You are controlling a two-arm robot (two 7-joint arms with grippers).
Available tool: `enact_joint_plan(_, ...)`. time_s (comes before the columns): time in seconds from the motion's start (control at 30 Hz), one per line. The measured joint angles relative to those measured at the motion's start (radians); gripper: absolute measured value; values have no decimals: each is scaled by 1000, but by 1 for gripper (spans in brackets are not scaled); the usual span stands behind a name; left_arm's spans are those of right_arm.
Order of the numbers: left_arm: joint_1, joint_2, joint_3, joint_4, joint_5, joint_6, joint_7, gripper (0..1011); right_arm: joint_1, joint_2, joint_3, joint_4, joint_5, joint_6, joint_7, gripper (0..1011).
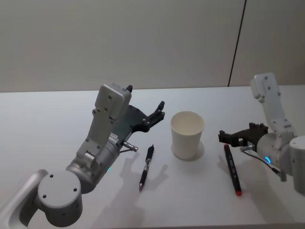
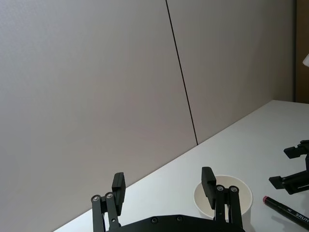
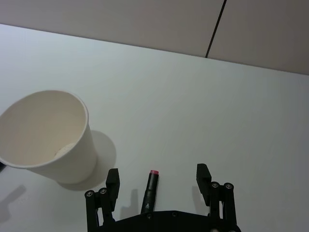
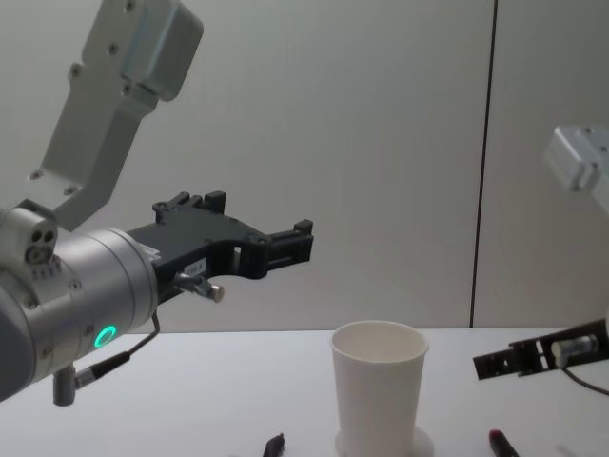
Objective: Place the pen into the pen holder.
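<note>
A plain white table (image 1: 47, 119) stretched under both arms. The left gripper (image 1: 156, 113) hung high in the air, its black fingers spread wide with nothing between them. The chest view showed how far it was lifted, placing the left gripper (image 4: 297, 243) well above the cup's rim, a height the head view barely suggested. The right gripper (image 1: 228, 138) sat much lower, close over the table, also parted wide and holding nothing. From the chest it appeared as a dark bar (image 4: 500, 362) just clear of the surface. Between the two grippers stood the tapered white paper cup with a rolled rim (image 1: 187, 136), upright and empty. It was ahead of and below the left gripper's fingertips, and off to the left of the right gripper. The right wrist view looked down into the cup (image 3: 46, 140) and showed its bare bottom, whereas the chest view showed the cup (image 4: 378, 400) side-on. Beneath the right gripper lay a black marker with red ends (image 1: 231, 169). In the right wrist view its red tip (image 3: 150, 191) lay in line between the open fingers, below them. Under the left gripper, short of the cup, lay a slim black pen (image 1: 146, 167), untouched.
</note>
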Motion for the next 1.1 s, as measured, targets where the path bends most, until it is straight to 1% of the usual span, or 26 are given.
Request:
enact_joint_plan(0.5,0,0,0,0,0,0,0,1004,32,-41,-7,70,-6,31,-46,1001)
enact_joint_plan(1.1,0,0,0,0,0,0,0,1004,73,-85,-10,162,-2,50,-89,1001)
